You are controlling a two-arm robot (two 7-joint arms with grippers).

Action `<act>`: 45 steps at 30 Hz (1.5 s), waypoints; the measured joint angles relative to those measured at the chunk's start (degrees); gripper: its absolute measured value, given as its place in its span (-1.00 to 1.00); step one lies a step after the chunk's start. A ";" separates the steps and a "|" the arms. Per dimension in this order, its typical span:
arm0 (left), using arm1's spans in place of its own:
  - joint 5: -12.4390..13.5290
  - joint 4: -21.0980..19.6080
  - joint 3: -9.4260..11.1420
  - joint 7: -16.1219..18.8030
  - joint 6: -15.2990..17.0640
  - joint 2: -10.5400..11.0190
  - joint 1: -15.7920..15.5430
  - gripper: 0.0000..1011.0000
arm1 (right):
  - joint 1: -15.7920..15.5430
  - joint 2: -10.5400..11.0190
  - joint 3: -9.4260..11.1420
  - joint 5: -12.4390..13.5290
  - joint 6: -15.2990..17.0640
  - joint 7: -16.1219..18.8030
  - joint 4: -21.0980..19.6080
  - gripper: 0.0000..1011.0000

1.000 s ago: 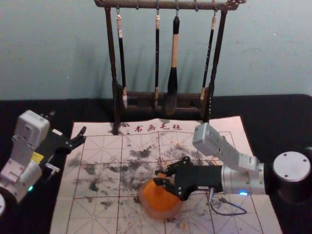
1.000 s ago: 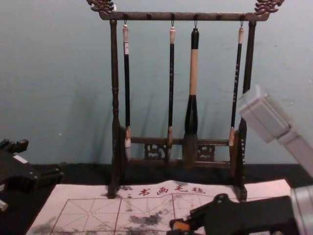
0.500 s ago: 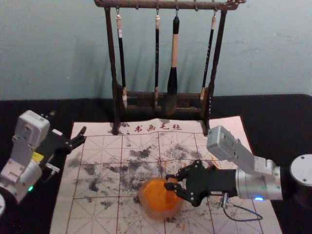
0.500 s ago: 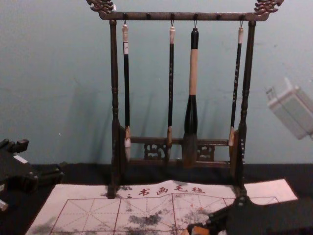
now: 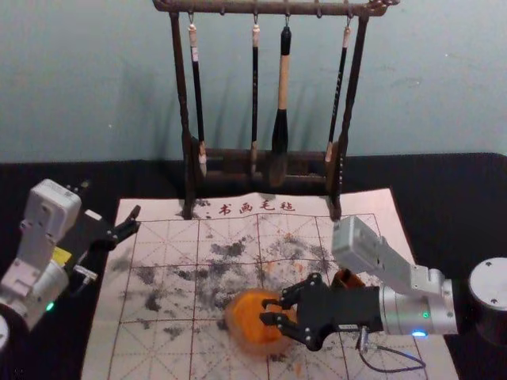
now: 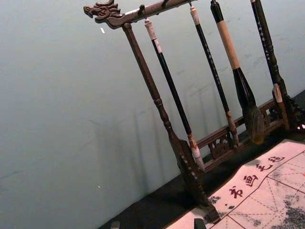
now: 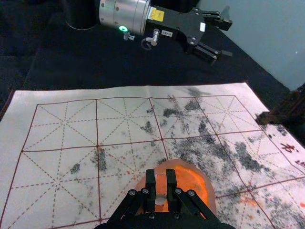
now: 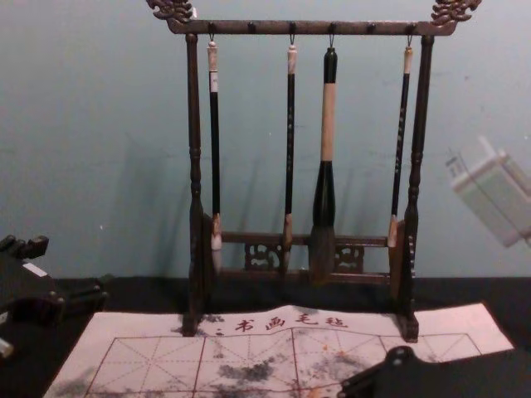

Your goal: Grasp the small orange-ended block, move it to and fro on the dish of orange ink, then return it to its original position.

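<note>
At 6 o'clock on the pale, red-gridded mat (image 5: 123,356), the dish of orange ink (image 5: 244,317) is seen in the head view. It is reached over from 3 o'clock by the right gripper (image 5: 264,310), whose fingers are set narrowly about the small orange-ended block (image 7: 161,182). The block is thus held above the dish; whether the ink is touched by it cannot be told. Behind the right gripper's body, at about 2 o'clock from the dish, a small brown object (image 5: 347,279) is partly hidden. The mat is spotted with dark smudges (image 5: 230,248), with a few orange marks among them.

At 10 o'clock from the dish, the left gripper (image 5: 136,219) is parked near the mat's edge, its fingers spread wide. Along the mat's far edge, at 12 o'clock, red characters (image 5: 257,207) are printed. Beyond them a dark wooden rack (image 5: 269,8) is stood, from which three slim brushes (image 5: 198,95) and one thick brush (image 5: 283,79) are hung. The mat is laid on a black surface (image 5: 451,198), backed by a grey-green wall (image 5: 95,79).
</note>
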 joint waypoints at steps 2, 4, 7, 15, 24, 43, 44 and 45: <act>0.00 0.00 0.00 0.00 0.00 0.00 0.00 0.98 | 0.18 -0.20 -0.17 -0.04 -0.01 0.07 0.20 -0.82; 0.00 0.00 0.00 0.00 0.00 0.00 0.00 0.98 | 0.55 -0.55 -0.45 -0.15 -0.06 0.19 0.62 -0.82; 0.00 0.00 0.00 0.00 0.00 0.00 0.00 0.98 | 1.12 -1.05 -0.82 -0.42 -0.17 0.34 1.29 -0.82; 0.00 0.00 0.00 0.00 0.00 0.00 0.00 0.98 | 2.44 -2.23 -1.64 -1.04 -0.41 0.47 2.80 -0.82; 0.00 0.00 0.00 0.00 0.00 0.00 0.00 0.98 | 3.88 -3.23 -1.85 -1.70 -0.56 0.21 4.71 -0.82; 0.00 0.00 0.00 0.00 0.00 0.00 0.00 0.98 | 3.49 -2.18 -0.36 -1.85 0.27 -1.29 4.43 -0.82; 0.00 0.00 0.00 0.00 0.00 0.00 0.00 0.98 | 3.33 -2.01 -0.28 -1.78 0.32 -1.29 4.21 -0.82; 0.00 0.00 0.00 0.00 0.00 0.00 0.00 0.98 | 2.99 -1.64 -0.13 -1.63 0.41 -1.29 3.75 -0.82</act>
